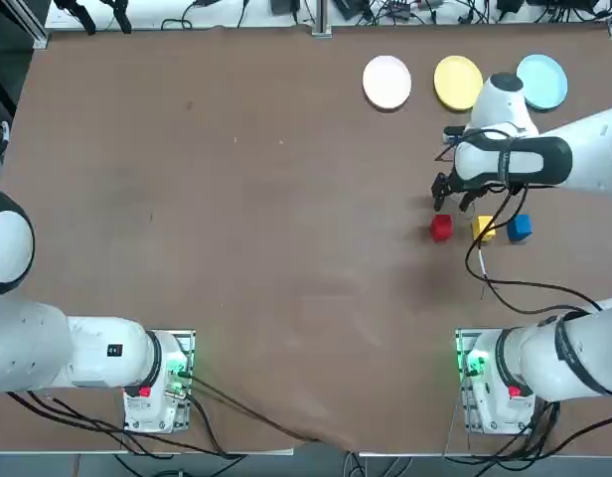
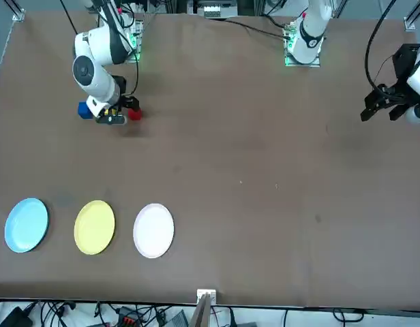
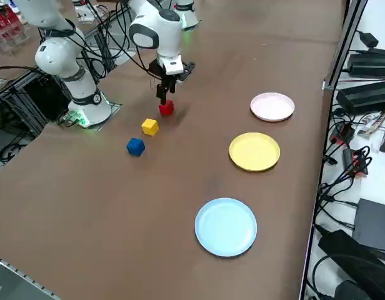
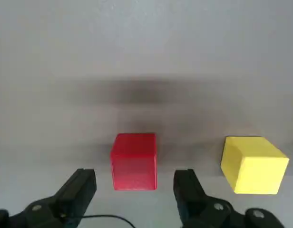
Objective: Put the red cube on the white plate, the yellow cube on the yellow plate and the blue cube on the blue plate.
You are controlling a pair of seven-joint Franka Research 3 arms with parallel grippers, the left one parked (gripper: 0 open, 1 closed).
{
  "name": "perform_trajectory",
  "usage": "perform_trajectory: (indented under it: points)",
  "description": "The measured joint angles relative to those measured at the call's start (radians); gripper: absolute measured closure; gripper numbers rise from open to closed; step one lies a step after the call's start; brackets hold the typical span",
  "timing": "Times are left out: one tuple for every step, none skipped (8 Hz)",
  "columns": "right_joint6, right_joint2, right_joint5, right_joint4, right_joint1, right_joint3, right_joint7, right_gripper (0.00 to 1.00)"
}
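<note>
The red cube point(image 1: 440, 228), yellow cube point(image 1: 483, 230) and blue cube point(image 1: 519, 228) lie in a short row on the brown table, right of centre. My right gripper point(image 1: 453, 194) hovers open just above the red cube point(image 3: 166, 108), close over it. In the wrist view the red cube point(image 4: 134, 160) sits between and slightly beyond the two fingers point(image 4: 79, 189), untouched, with the yellow cube point(image 4: 253, 164) beside it. The white plate point(image 1: 386, 81), yellow plate point(image 1: 457, 82) and blue plate point(image 1: 545, 81) stand in a row at the far edge, all bare.
The right arm's white links reach over the table from its base point(image 1: 495, 383) and cover part of the blue plate from above. A black cable point(image 1: 525, 288) hangs from the arm near the cubes. Cables and equipment line the table's far edge.
</note>
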Motion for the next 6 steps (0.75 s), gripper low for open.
perform_trajectory:
  points:
    - [0.013,0.000,0.000,-0.007,0.001,0.000,0.000,0.01]
    - [0.035,0.001,0.000,-0.018,0.001,0.000,0.001,0.01]
    - [0.059,0.005,0.000,-0.030,0.001,0.000,0.001,0.01]
    - [0.074,0.010,0.000,-0.040,0.001,0.000,0.001,0.01]
    - [0.082,0.019,0.000,-0.045,0.004,0.000,0.001,0.01]
    - [0.091,0.028,0.000,-0.046,0.014,0.000,0.001,0.01]
